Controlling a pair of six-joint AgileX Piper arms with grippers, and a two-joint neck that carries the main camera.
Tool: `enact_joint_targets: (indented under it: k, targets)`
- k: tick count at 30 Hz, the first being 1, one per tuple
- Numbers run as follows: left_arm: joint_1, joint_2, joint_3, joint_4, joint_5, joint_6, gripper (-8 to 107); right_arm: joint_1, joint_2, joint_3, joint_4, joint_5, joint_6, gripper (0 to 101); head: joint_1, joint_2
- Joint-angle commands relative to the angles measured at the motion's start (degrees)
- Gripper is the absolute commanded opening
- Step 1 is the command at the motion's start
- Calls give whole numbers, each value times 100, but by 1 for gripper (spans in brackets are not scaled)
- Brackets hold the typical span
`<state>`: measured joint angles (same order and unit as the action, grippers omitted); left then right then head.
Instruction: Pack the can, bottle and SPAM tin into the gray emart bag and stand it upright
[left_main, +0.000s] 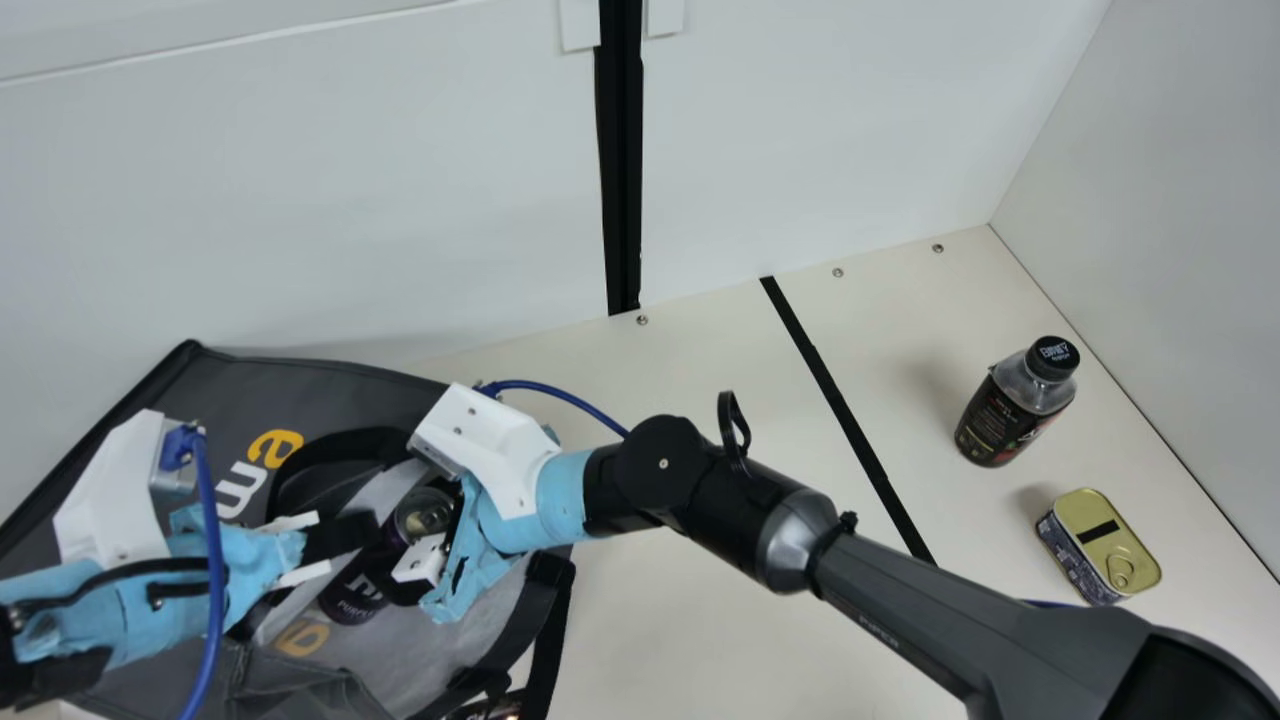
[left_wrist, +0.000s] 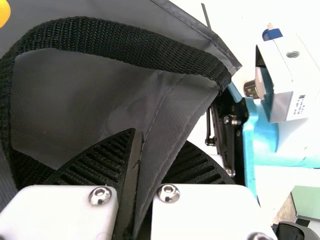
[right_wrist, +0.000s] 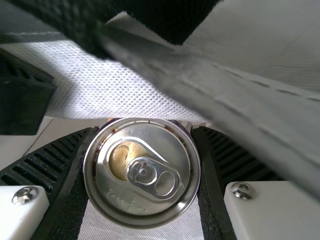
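In the main view, my right gripper (left_main: 428, 545) is shut on the dark can (left_main: 352, 598), which slants at the mouth of the gray emart bag (left_main: 330, 382). The right wrist view has the can's silver top (right_wrist: 142, 172) clasped between both fingers of my right gripper (right_wrist: 142, 175), with pale bag lining around it. My left gripper (left_main: 335, 538) is at the bag's opening; from its wrist, the left gripper (left_wrist: 145, 175) pinches a fold of the gray bag (left_wrist: 85, 100). Far to the right stand the bottle (left_main: 1010, 410) and the SPAM tin (left_main: 1105, 550), apart from each other.
The bag's black strap (left_main: 550, 620) trails over the cream table (left_main: 680, 620) near the front. My right arm (left_main: 800, 540) stretches across the table's middle, left of the tin. A black tape line (left_main: 850, 420) runs between the bag and the bottle. White walls (left_main: 300, 200) close off the back and right.
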<state>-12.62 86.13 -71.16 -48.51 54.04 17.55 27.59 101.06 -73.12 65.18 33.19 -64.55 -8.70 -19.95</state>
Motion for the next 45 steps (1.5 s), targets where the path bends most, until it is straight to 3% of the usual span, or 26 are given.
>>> enact_joint_targets:
  k: [1, 24, 45]
  targets:
    - [0, 0, 0, 0, 0, 0, -8, 8, 24, -23, -26, 30, 17, 17, -130, -5]
    - [0, 0, 0, 0, 0, 0, -8, -42, -280, 195, -268, 64, 176, 94, -130, -5]
    - [0, 0, 0, 0, 0, 0, -8, -437, -1502, 992, -497, 258, 435, 95, -130, -5]
